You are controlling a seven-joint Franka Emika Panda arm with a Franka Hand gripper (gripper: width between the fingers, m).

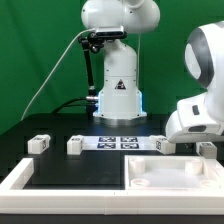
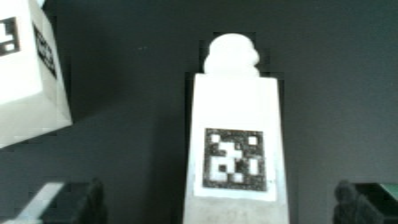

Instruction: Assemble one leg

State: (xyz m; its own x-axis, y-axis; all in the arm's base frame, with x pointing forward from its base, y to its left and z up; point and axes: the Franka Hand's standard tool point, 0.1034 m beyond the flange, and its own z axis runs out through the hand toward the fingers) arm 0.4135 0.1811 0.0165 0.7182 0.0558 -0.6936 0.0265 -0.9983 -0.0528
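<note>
In the wrist view a white leg (image 2: 233, 120) lies on the black table, with a black-and-white marker on its face and a rounded knob at one end. My gripper (image 2: 217, 205) is open. Its dark fingers (image 2: 64, 201) stand wide apart on either side of the leg, not touching it. A second leg (image 2: 25, 85) lies beside it. In the exterior view my gripper (image 1: 205, 149) is low at the exterior view's right, just behind the large white panel (image 1: 150, 182). Other legs (image 1: 38, 143) (image 1: 74, 145) (image 1: 160, 143) lie along the table.
The marker board (image 1: 118, 142) lies flat in front of the robot base (image 1: 117, 95). A white raised frame (image 1: 20, 180) borders the table at the front and the exterior view's left.
</note>
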